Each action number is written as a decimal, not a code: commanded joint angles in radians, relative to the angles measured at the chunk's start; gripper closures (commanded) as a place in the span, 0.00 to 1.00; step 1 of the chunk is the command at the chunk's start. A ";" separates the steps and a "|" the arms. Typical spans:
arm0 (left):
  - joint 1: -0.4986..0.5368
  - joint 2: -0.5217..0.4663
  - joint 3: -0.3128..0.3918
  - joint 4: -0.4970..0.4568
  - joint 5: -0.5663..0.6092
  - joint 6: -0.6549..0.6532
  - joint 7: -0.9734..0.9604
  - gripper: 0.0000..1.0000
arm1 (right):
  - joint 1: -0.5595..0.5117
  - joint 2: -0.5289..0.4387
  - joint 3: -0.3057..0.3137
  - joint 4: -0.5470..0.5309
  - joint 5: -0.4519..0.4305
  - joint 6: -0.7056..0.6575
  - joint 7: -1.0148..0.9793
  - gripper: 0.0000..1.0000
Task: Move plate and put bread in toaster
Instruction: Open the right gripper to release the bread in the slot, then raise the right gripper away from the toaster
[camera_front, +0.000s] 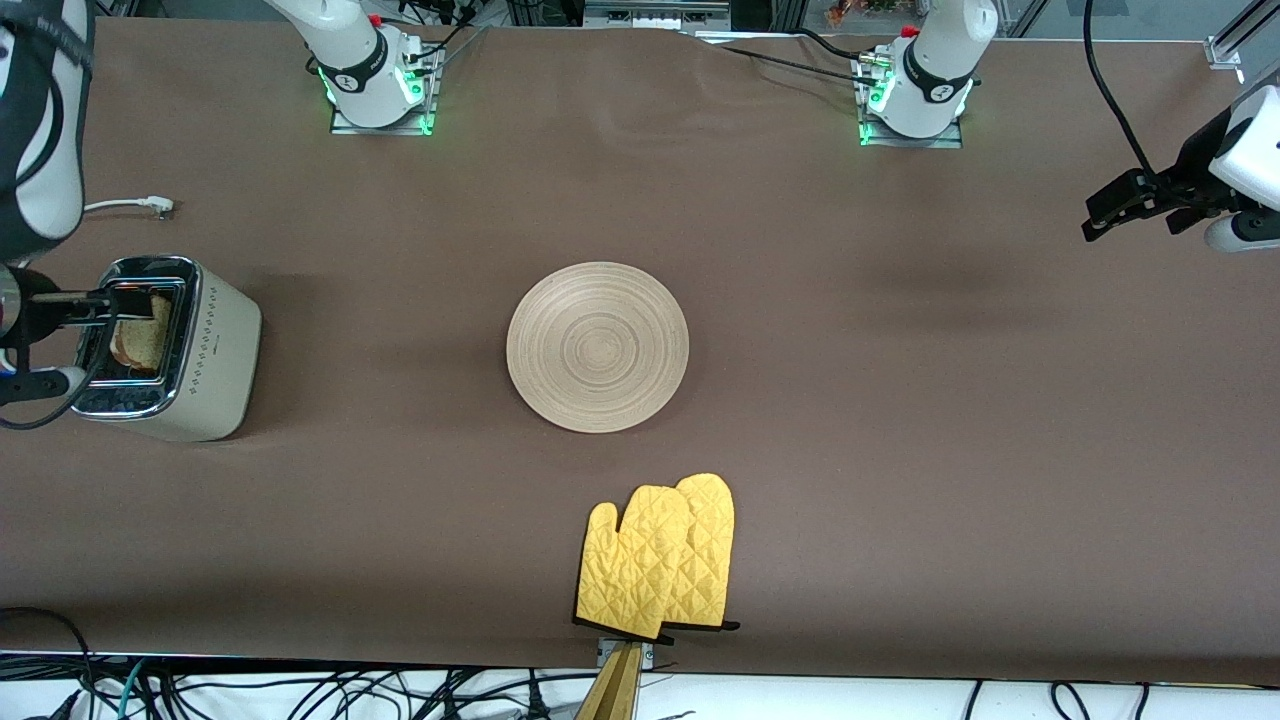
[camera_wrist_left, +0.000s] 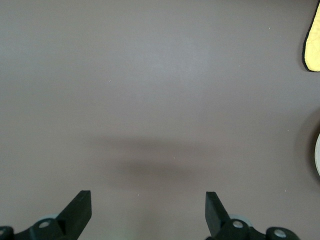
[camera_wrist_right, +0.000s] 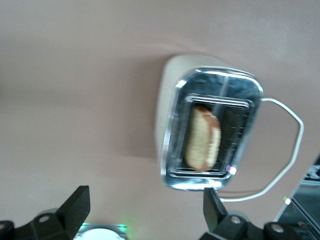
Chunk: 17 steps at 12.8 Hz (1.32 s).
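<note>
Both parts look done — the bread (camera_wrist_right: 202, 138) sits in the toaster (camera_wrist_right: 210, 127), the plate (camera_front: 597, 346) lies bare mid-tabletop; the right gripper (camera_wrist_right: 142, 210) hangs wide over the toaster, the left gripper (camera_wrist_left: 147, 212) wide over bare tabletop.

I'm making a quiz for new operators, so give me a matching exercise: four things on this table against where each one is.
1. bread
2. plate
3. yellow oven mitts
4. left gripper

a. nearest the front camera
b. in the toaster slot
c. middle of the table
d. up over the left arm's end of the table, jaws open

Pairs: 1-b, 2-c, 3-a, 4-d
</note>
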 joint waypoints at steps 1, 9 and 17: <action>0.007 0.015 -0.003 0.032 -0.021 -0.021 -0.009 0.00 | 0.021 -0.030 0.003 0.002 0.024 -0.025 0.018 0.00; -0.001 0.015 -0.003 0.040 -0.021 -0.023 -0.010 0.00 | -0.043 -0.257 0.023 -0.199 0.182 0.123 0.022 0.00; -0.001 0.015 -0.003 0.040 -0.021 -0.023 -0.010 0.00 | -0.126 -0.458 0.176 -0.478 0.031 0.253 0.041 0.00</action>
